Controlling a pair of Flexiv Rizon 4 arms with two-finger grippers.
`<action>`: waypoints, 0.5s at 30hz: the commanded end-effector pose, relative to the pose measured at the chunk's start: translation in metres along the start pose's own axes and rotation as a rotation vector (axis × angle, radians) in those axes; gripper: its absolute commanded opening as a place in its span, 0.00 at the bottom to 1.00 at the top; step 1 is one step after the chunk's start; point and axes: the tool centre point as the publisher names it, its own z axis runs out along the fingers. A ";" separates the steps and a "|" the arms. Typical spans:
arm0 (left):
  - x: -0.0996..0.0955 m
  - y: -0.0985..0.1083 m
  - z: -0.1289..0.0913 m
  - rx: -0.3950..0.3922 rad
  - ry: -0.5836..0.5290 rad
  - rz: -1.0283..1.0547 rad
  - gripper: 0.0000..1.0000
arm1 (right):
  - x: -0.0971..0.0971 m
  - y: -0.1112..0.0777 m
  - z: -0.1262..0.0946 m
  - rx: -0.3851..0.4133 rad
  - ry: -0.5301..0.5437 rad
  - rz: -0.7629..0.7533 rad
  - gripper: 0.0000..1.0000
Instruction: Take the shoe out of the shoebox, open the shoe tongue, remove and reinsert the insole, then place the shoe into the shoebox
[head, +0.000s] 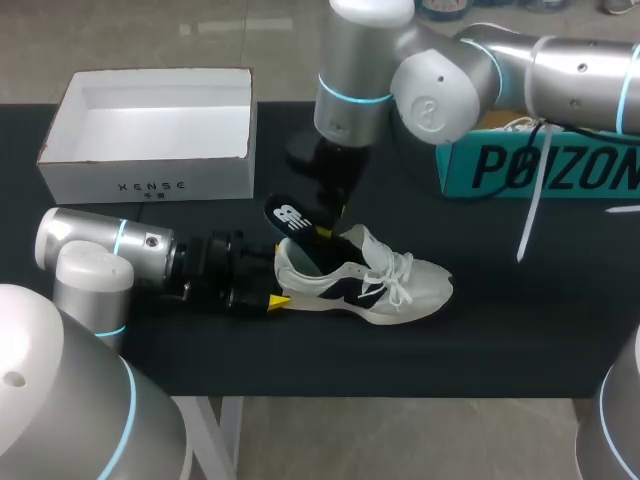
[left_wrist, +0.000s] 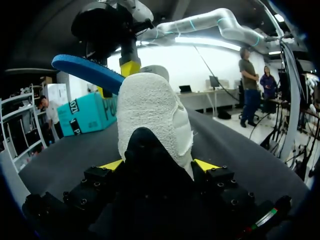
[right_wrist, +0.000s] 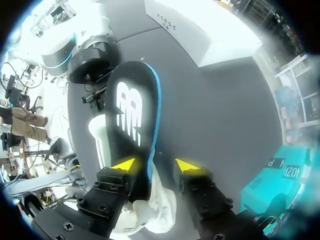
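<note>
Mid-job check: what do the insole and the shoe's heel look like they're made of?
The insole is probably foam: a thin slab with a matte black, fabric-looking top and a blue underside. The shoe has an off-white, nubby, matte heel, like terry cloth or rough suede.

The shoe (head: 370, 285) lies on the table (head: 500, 330) before the shoebox (head: 150, 185), the insole (head: 290, 222) partly inside it.

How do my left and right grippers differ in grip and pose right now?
The left gripper lies low along the table, shut on the heel of the shoe; the right gripper points down from above, shut on the insole. The left gripper's shoe rests on the table; the right gripper's insole slants up out of the shoe. Both are at the shoe's heel end.
</note>
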 end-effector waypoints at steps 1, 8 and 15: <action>0.000 0.002 0.001 -0.001 0.001 0.000 0.00 | 0.002 -0.001 0.007 -0.003 0.014 -0.001 0.49; 0.000 0.002 0.001 -0.001 0.001 0.000 0.00 | 0.006 -0.002 0.011 -0.025 0.052 0.002 0.48; 0.000 0.002 0.001 -0.001 0.001 0.000 0.00 | 0.009 -0.002 0.011 -0.069 0.102 0.001 0.07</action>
